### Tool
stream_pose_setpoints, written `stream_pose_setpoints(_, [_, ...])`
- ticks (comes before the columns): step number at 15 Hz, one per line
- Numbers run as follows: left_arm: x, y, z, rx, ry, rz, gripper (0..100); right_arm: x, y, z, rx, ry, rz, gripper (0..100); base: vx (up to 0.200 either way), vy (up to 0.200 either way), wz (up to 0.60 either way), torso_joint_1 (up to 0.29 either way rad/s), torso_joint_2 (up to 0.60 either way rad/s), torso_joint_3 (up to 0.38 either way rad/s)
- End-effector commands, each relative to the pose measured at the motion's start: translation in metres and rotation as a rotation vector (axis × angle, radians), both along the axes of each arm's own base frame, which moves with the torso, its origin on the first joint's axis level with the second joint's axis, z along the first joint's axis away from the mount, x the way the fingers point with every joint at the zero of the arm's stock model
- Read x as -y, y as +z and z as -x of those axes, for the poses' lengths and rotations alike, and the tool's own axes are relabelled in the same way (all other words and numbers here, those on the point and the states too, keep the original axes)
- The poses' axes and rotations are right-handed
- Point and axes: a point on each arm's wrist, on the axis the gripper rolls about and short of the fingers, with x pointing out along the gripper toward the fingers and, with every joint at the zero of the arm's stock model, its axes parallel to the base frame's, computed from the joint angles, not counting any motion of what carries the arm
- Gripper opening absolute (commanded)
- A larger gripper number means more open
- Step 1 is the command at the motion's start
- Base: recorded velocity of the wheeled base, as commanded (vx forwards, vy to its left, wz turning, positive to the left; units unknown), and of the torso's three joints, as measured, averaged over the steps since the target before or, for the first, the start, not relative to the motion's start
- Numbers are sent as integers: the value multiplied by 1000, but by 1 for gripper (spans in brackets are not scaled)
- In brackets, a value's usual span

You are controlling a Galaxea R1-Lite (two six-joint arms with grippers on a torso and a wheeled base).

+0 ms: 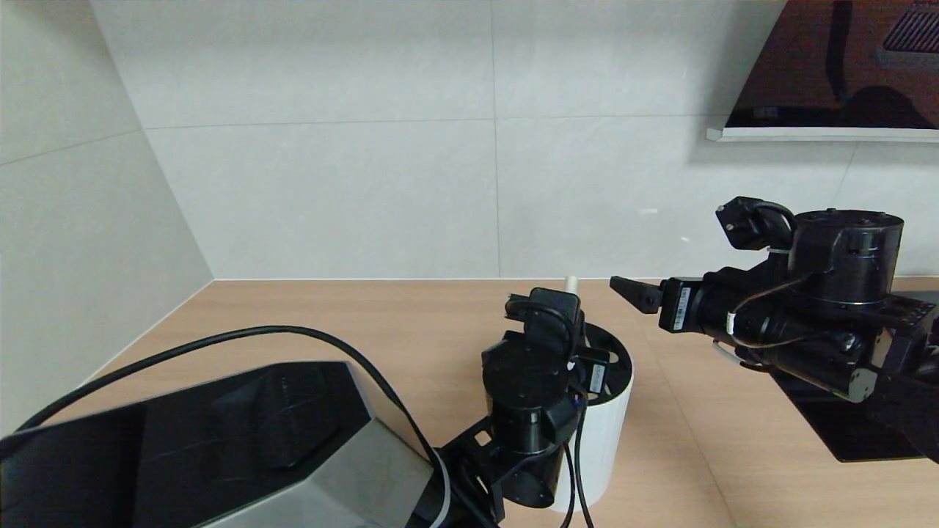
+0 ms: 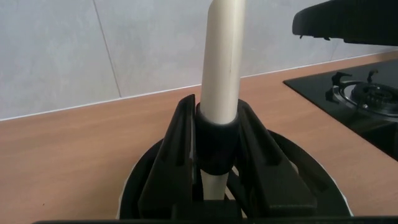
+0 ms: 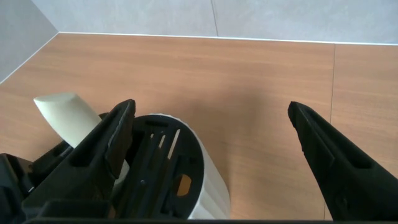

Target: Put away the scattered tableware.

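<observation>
A white cylindrical utensil holder (image 1: 610, 433) with a black slotted top stands on the wooden counter (image 1: 330, 315). Directly above it is my left gripper (image 1: 568, 334), shut on a cream-handled utensil (image 2: 222, 62) that stands upright, its lower end reaching down into the holder (image 2: 311, 182). The black fingers (image 2: 180, 146) clamp the utensil's black collar. The handle tip (image 1: 571, 282) pokes up behind the wrist. My right gripper (image 1: 634, 293) hovers to the right of the holder, above the counter, open and holding nothing (image 3: 221, 149). Its view looks down on the holder (image 3: 208, 183) and the handle (image 3: 65, 115).
A black cooktop (image 1: 843, 433) is set into the counter at the right, with a burner (image 2: 367, 93) visible. A range hood (image 1: 836, 66) hangs at the top right. Tiled walls close the back and the left corner.
</observation>
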Motion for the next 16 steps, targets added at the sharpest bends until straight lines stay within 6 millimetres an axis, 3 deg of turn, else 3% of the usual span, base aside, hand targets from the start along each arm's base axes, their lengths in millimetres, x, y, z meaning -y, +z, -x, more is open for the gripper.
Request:
stream_pose_setpoints(1, [0, 0, 0, 3, 1, 4, 100, 0, -1, 0, -2, 0, 0, 100, 0, 0, 0, 0, 0, 0])
stream_pose_setpoints(6, [-1, 3, 0, 12, 0, 13, 100, 0, 0, 0, 0, -2, 0, 100, 0, 0, 0, 0, 0, 0])
stream_pose_setpoints(9, [-6, 20, 6, 69, -13, 55, 100, 0, 0, 0, 3, -3, -1, 100, 0, 0, 0, 0, 0, 0])
stream_pose_setpoints(12, [-39, 72, 25, 186, -92, 169, 100, 1, 3, 1, 12, -6, -6, 100, 0, 0, 0, 0, 0, 0])
stream_pose_setpoints(13, [-47, 78, 28, 198, -111, 174, 100, 1, 4, 2, 16, -6, -8, 100, 0, 0, 0, 0, 0, 0])
stream_pose_setpoints(14, [-76, 101, 48, 232, -193, 193, 100, 2, 8, 4, 27, -4, -13, 100, 0, 0, 0, 0, 0, 0])
stream_pose_setpoints(16, [-101, 134, 68, 290, -263, 259, 100, 4, 11, 6, 38, -6, -19, 100, 0, 0, 0, 0, 0, 0])
